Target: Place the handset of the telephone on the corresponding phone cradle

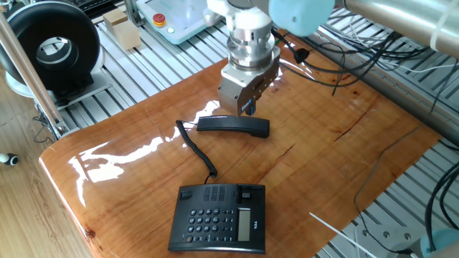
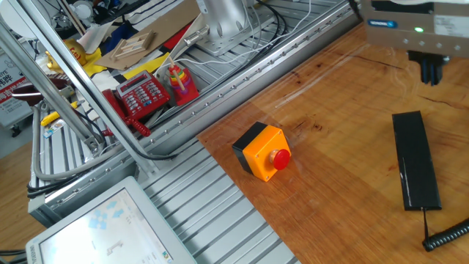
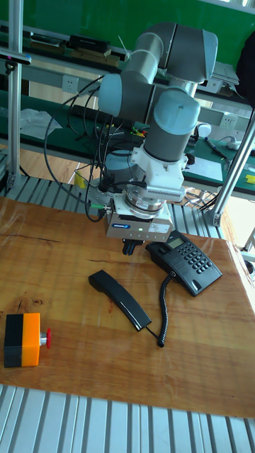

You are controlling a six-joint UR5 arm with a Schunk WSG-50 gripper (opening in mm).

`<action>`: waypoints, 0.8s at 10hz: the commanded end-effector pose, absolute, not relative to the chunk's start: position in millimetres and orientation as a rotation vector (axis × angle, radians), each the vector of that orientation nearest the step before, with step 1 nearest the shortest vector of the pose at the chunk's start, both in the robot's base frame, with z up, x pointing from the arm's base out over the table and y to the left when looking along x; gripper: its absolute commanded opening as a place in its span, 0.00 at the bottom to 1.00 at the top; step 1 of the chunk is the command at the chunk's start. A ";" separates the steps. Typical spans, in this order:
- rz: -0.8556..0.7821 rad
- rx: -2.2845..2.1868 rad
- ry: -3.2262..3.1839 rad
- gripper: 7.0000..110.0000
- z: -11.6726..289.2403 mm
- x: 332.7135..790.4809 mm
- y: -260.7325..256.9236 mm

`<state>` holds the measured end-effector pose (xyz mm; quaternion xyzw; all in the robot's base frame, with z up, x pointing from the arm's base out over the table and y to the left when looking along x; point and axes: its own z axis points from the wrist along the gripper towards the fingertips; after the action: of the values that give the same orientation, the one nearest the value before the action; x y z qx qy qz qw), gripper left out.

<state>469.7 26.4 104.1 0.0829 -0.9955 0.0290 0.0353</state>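
The black handset [image 1: 233,125] lies flat on the wooden table, apart from the telephone [image 1: 219,218], and its coiled cord [image 1: 197,147] runs between the two. The phone cradle [image 1: 224,192] is the bare strip with grille slots on the side of the base nearest the handset. My gripper [image 1: 247,107] hangs just above and behind the handset's middle without touching it. Its dark fingers [image 2: 429,70] point down with a small gap and hold nothing. The tall fixed view shows the gripper [image 3: 129,246] behind the handset [image 3: 119,299] and left of the telephone [image 3: 185,265].
An orange box with a red button [image 2: 262,150] sits near the table's far corner, also visible as the orange box [image 3: 23,340]. Cables, a red keypad unit [image 2: 143,95] and aluminium rails surround the table. A black fan [image 1: 54,50] stands off the table.
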 end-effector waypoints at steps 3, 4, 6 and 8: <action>0.082 0.256 -3.077 0.00 99.4 470.6 28.6; 0.081 0.286 -3.071 0.00 106.3 476.4 28.9; 0.122 0.329 -3.074 0.00 129.0 489.2 23.1; -0.030 0.303 -3.093 0.00 161.5 489.0 46.0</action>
<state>483.9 29.8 130.8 0.0996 -0.9944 0.0250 0.0252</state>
